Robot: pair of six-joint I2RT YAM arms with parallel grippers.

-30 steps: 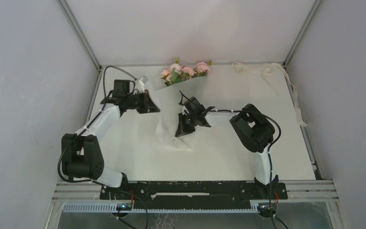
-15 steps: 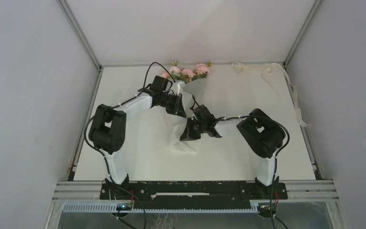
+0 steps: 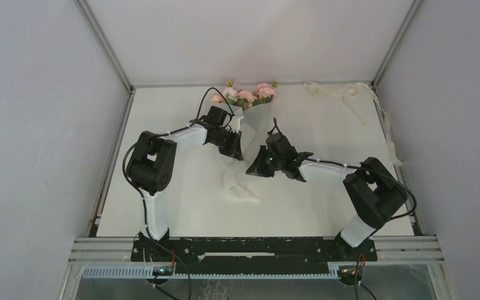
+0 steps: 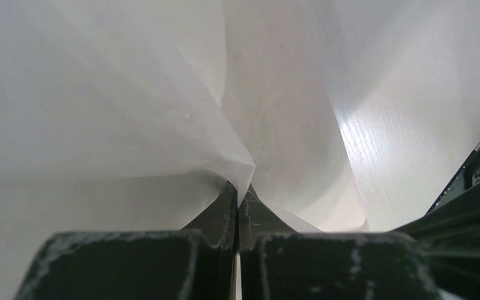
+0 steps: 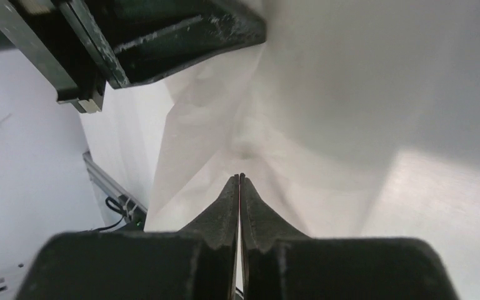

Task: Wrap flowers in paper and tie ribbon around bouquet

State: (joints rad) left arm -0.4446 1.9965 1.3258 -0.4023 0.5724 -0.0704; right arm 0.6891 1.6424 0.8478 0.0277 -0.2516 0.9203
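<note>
Pink flowers [image 3: 247,94] lie at the back of the table, their stems sheathed in white paper [image 3: 240,187] that runs toward me as a loose cone. My left gripper [image 3: 234,146] is over the cone's middle, shut on a fold of the paper [image 4: 162,106], which is pinched between the fingertips of this gripper [image 4: 240,190]. My right gripper [image 3: 255,169] is just right of the cone with its jaws together and nothing between them. In the right wrist view this gripper [image 5: 239,177] points at the paper [image 5: 325,112]. The cream ribbon [image 3: 344,92] lies at the back right.
The ribbon trails down along the table's right edge [image 3: 389,134]. Metal frame posts [image 3: 103,44] and grey walls close in the table at the back and sides. In the right wrist view the left gripper's black body [image 5: 162,31] sits close above and left.
My left gripper has carried the paper fold from the left across over the stems. My right gripper has moved a little to the right, off the paper, and its arm has swung right.
</note>
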